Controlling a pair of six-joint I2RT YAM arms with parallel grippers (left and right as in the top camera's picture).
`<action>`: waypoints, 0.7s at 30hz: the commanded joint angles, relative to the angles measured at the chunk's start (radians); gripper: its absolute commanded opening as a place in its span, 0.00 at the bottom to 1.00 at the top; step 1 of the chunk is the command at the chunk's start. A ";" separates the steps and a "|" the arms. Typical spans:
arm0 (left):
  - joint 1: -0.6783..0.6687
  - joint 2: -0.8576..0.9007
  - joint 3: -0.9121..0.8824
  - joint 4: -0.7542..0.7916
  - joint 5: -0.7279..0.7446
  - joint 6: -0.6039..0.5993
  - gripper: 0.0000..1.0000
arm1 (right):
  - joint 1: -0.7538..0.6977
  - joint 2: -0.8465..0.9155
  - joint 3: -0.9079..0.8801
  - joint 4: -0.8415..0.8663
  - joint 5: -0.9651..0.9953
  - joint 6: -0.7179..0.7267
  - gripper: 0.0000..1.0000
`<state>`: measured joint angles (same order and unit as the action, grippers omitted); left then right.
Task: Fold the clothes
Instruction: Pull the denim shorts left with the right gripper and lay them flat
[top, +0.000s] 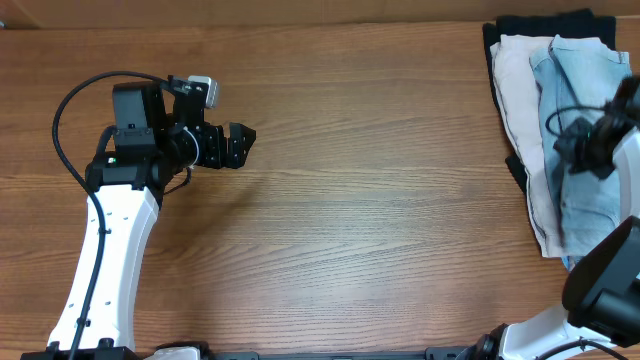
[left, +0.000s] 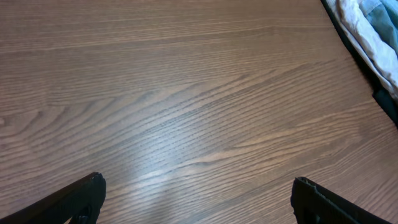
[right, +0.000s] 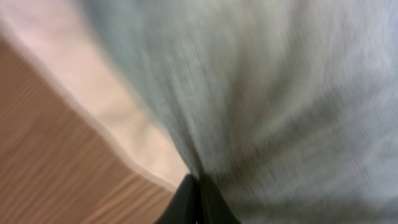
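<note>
The clothes lie piled at the table's far right. Faded light-blue denim shorts (top: 580, 90) lie on top of cream-white shorts (top: 515, 90), with a black garment (top: 545, 22) underneath. My right gripper (top: 572, 140) is raised above the pile, lifting the denim. In the right wrist view its jaws (right: 198, 183) are shut, pinching a fold of the denim shorts (right: 280, 93) beside the cream-white shorts (right: 106, 81). My left gripper (top: 245, 140) hovers over bare wood at the left, far from the pile. It is open, with its fingertips (left: 81, 196) wide apart and nothing between them.
The wooden table (top: 380, 180) stretches between the two arms. In the left wrist view the pile's edge shows at the top right: cream-white cloth (left: 367, 31), a bit of denim (left: 382, 12) and black fabric (left: 382, 99).
</note>
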<state>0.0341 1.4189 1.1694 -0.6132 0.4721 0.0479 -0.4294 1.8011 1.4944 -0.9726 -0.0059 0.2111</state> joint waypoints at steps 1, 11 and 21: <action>0.015 -0.009 0.030 0.001 0.007 0.000 0.97 | 0.110 -0.064 0.184 -0.122 -0.088 -0.063 0.04; 0.121 -0.017 0.077 -0.016 0.008 -0.005 1.00 | 0.518 -0.066 0.353 -0.308 -0.209 -0.109 0.04; 0.241 -0.017 0.083 -0.018 0.007 -0.006 1.00 | 0.975 0.006 0.352 -0.134 -0.208 -0.058 0.04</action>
<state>0.2470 1.4185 1.2247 -0.6289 0.4717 0.0475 0.4500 1.7763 1.8244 -1.1439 -0.1772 0.1352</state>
